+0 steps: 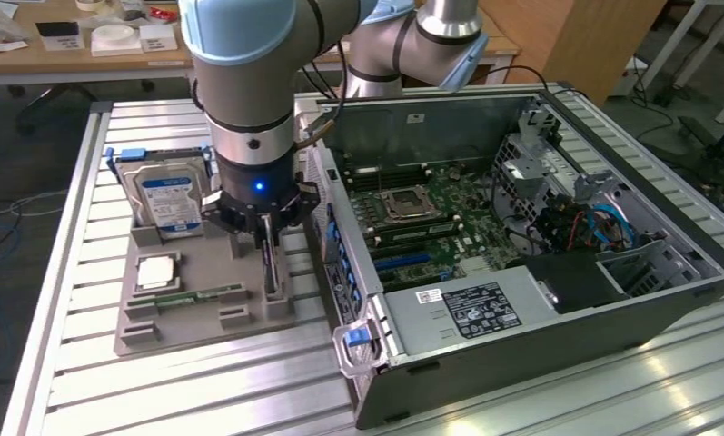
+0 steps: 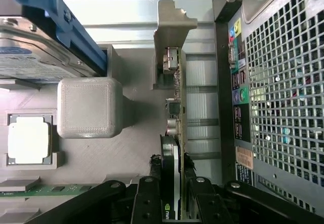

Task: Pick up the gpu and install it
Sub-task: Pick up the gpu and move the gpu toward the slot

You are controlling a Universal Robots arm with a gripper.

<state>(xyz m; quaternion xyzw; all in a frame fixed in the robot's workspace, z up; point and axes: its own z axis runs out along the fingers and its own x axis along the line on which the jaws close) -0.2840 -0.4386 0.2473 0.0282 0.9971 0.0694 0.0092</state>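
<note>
The black two-fingered gripper point(image 2: 171, 183) has its jaws closed on the gpu point(image 2: 178, 107), a thin flat circuit card with a brownish board face and a black cooler face. One finger lies on each flat face, near the upper edge. The card stands on edge in a slot of the grey moulded plastic tray point(image 1: 180, 322), on the side of the tray nearest the computer.

By the look of it, the card is light and stiff but fragile. Small parts stud the board face, and the contact edge sits down in the slot, so the bare upper edge and the flat faces seem the safest places to hold it. A straight lift would keep it from binding or bending.

The tray's other pockets hold a silver hard drive with a blue label point(image 1: 168, 202), upright in a blue frame, a square silvery processor chip point(image 1: 155, 271) lying flat, and a narrow green memory stick point(image 1: 198, 295) lying along its groove.

The tray rests on a slatted aluminium surface point(image 1: 155, 400). Just beside it lies the open dark-grey computer case point(image 1: 652, 300), which holds a green motherboard point(image 1: 459, 232) with blue expansion slots point(image 1: 401, 262), a labelled grey power supply box point(image 1: 471, 309) and drive cages with coloured cables.
</note>
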